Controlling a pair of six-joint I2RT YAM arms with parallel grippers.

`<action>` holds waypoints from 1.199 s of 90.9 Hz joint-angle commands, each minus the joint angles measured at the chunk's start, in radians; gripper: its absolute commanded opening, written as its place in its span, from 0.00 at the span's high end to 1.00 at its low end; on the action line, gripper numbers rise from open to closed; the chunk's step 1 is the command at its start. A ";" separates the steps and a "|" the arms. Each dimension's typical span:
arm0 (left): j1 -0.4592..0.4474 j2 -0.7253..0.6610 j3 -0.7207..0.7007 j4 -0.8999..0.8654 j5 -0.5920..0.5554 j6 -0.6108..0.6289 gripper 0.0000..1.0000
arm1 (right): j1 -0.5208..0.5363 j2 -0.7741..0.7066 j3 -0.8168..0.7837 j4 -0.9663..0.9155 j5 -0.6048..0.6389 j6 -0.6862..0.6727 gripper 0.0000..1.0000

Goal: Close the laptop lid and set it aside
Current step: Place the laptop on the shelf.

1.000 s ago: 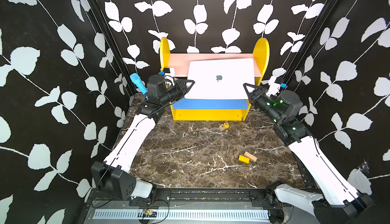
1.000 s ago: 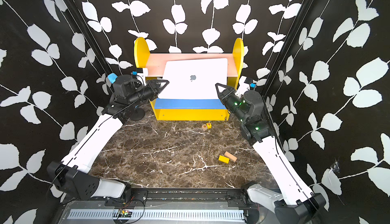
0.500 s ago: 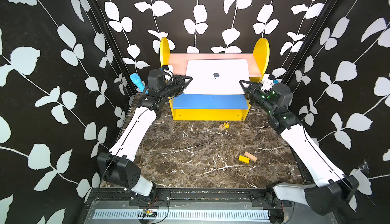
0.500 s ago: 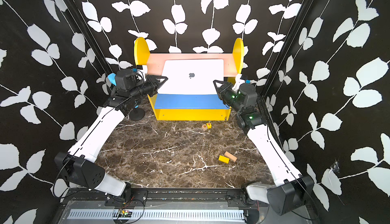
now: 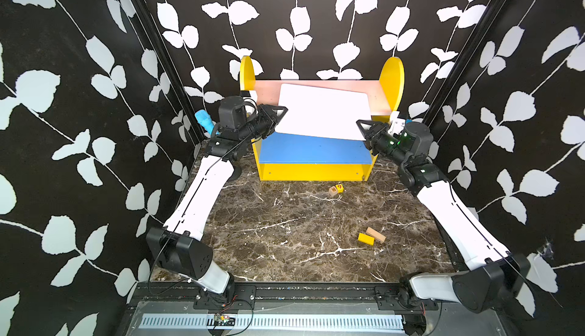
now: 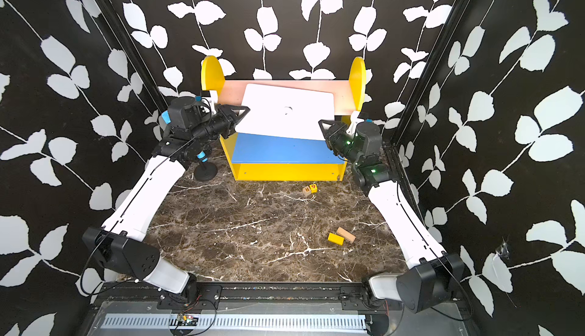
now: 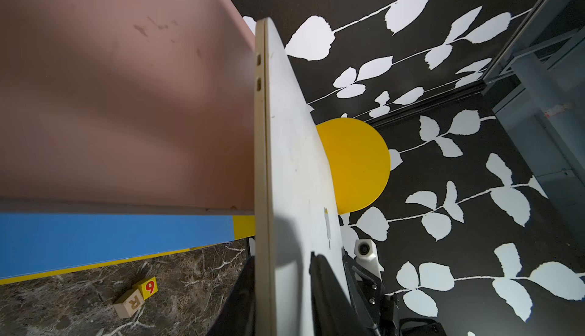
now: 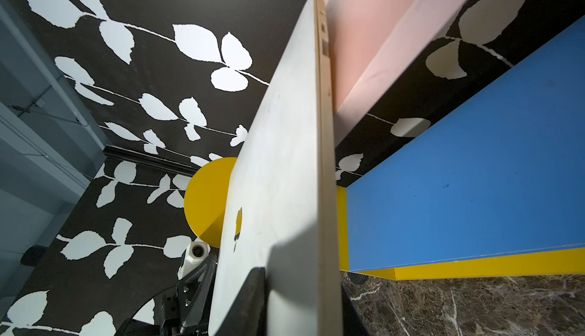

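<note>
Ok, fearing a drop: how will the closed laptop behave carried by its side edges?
Probably stiff: the laptop spans flat between left gripper and right gripper. Possibly slippery: smooth shell, fingers pinching only its edges. Held tilted, it might slide out.
</note>
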 commanded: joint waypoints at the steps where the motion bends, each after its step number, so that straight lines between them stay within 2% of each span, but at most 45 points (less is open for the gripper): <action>1: -0.079 -0.001 0.075 0.173 0.095 0.006 0.66 | 0.076 0.036 0.017 -0.037 -0.277 -0.051 0.71; 39: -0.069 0.069 0.180 0.124 0.095 0.004 0.47 | 0.056 0.088 0.143 -0.056 -0.275 -0.019 0.70; 80: -0.054 0.127 0.266 0.095 0.096 -0.003 0.37 | 0.052 0.151 0.278 -0.143 -0.279 -0.045 0.58; 109: -0.032 0.138 0.267 0.077 0.048 -0.002 0.24 | 0.043 0.190 0.390 -0.226 -0.275 -0.074 0.52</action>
